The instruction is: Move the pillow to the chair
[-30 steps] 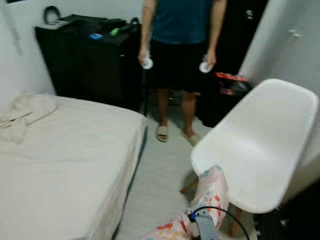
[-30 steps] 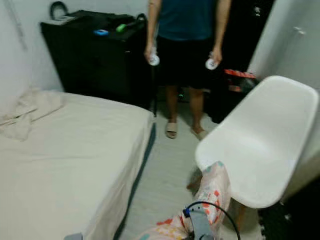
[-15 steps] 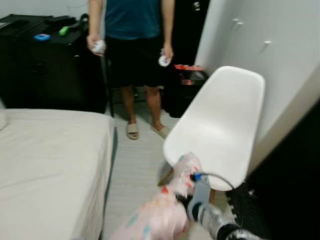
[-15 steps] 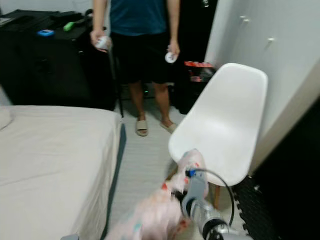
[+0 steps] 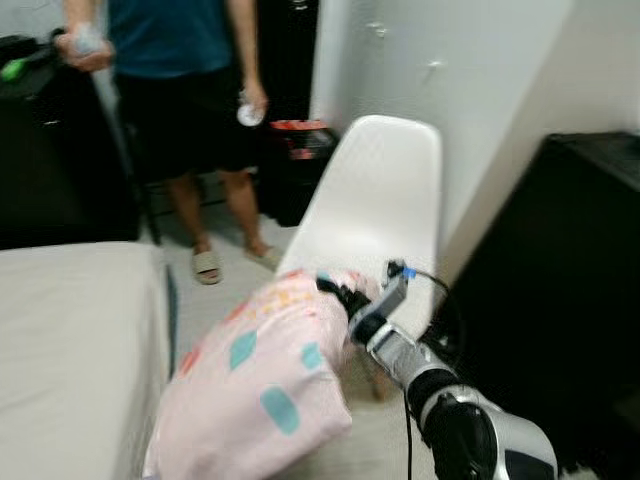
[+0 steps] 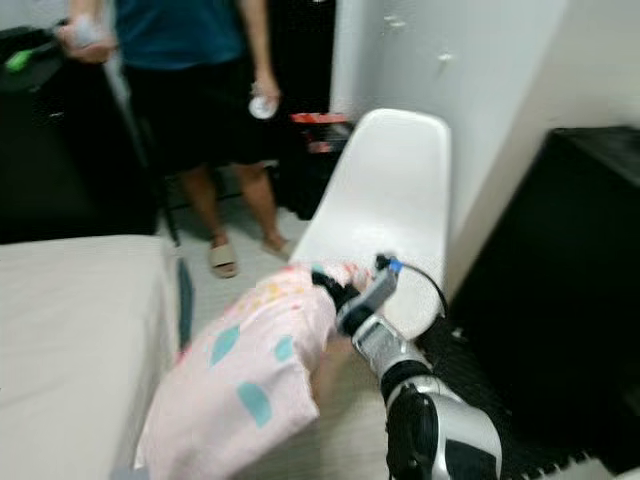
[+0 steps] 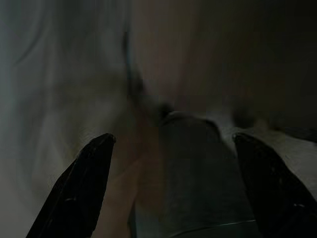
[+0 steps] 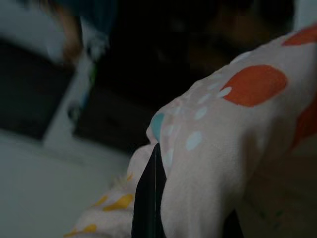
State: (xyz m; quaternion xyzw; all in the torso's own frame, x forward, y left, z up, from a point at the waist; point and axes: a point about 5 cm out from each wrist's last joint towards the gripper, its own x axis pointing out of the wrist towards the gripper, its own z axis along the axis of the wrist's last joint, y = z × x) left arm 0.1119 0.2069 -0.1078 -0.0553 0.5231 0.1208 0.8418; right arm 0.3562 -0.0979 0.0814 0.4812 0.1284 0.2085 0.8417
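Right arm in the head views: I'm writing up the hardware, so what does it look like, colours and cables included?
The right arm is silver with a rounded joint and a black collar. The right gripper has long black fingers. A thin black cable loops from a small blue connector.

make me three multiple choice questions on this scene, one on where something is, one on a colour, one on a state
1. Where is the pillow?
A. lying on the bed
B. held up in front of the chair seat
C. on the floor by the person

2. What colour is the chair?
A. white
B. black
C. blue

3. What is the right claw doing?
A. hanging open
B. resting on the bed
C. shut on the pillow

Answers:
1 B, the pillow hangs from the right claw beside the bed, just short of the seat.
2 A, its shell is plain white.
3 C, the right wrist view shows a black finger pressed into the fabric.
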